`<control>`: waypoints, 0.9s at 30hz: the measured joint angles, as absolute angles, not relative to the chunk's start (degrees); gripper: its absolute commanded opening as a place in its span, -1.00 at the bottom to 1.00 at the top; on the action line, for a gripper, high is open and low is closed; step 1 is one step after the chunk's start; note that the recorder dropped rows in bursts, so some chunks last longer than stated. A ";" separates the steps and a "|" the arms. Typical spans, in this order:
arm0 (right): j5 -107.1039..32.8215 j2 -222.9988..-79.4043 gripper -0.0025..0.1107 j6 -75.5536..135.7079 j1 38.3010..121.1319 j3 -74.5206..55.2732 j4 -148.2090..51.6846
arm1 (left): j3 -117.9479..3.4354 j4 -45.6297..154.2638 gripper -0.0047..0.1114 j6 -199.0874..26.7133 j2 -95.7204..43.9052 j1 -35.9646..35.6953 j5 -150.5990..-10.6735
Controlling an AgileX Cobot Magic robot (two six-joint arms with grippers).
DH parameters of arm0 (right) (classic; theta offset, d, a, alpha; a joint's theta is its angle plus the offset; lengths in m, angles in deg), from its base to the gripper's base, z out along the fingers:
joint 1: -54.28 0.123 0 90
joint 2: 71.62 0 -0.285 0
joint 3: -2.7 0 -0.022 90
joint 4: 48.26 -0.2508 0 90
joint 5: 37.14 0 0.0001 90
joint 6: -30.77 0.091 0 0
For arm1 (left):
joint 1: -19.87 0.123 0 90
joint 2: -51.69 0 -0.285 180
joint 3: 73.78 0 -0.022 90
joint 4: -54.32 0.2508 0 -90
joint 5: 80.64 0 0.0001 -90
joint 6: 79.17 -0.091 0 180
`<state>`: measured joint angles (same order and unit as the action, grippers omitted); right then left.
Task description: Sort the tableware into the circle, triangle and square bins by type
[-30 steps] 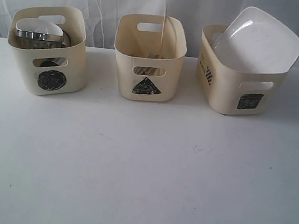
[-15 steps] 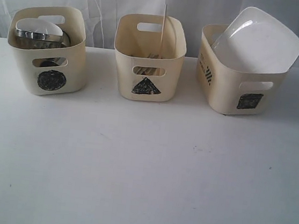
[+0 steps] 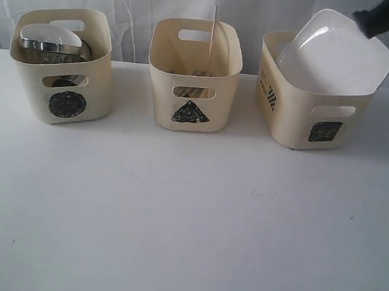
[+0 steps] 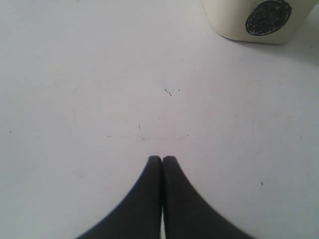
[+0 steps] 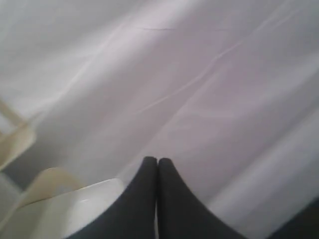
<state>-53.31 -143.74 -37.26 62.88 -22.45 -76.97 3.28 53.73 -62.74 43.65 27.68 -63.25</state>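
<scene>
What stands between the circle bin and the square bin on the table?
The triangle bin, with a chopstick standing up in it, apart from both; the exterior view shows this.

right gripper [image 5: 157, 161] in near foreground, dark jaws pressed together, tips touching, nothing held between. white curtain [image 5: 199, 74] behind, soft folds, blurred, covers most of view. white plate [image 5: 75, 211] just beside jaws, glossy, one corner hidden behind jaw. cream bin [image 5: 17, 142] rim past plate, blurred; its mark not visible.
</scene>
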 measured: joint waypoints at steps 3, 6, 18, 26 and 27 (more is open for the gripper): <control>-62.27 -141.14 -0.96 -30.45 62.64 -21.97 -81.25 | 3.28 53.73 -0.92 -62.74 43.65 27.68 -63.25; -61.75 -135.01 -0.96 -17.07 62.64 -20.65 -88.96 | 3.28 53.73 -0.92 -62.74 43.65 27.68 -63.25; -12.88 -121.74 -0.96 -10.52 62.56 -23.18 -94.32 | 3.28 53.73 -0.92 -62.74 43.65 27.68 -63.25; 1.74 -118.78 -0.96 3.25 62.56 -23.74 -77.46 | 3.28 53.73 -0.92 -62.74 43.65 27.68 -63.25; 1.98 -117.42 -0.96 7.09 62.56 -24.17 -72.19 | 3.28 53.73 -0.92 -62.74 43.65 27.68 -63.25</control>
<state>1.98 -117.42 7.09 62.56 -24.17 -72.19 3.28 53.73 -62.74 43.65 27.68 -63.25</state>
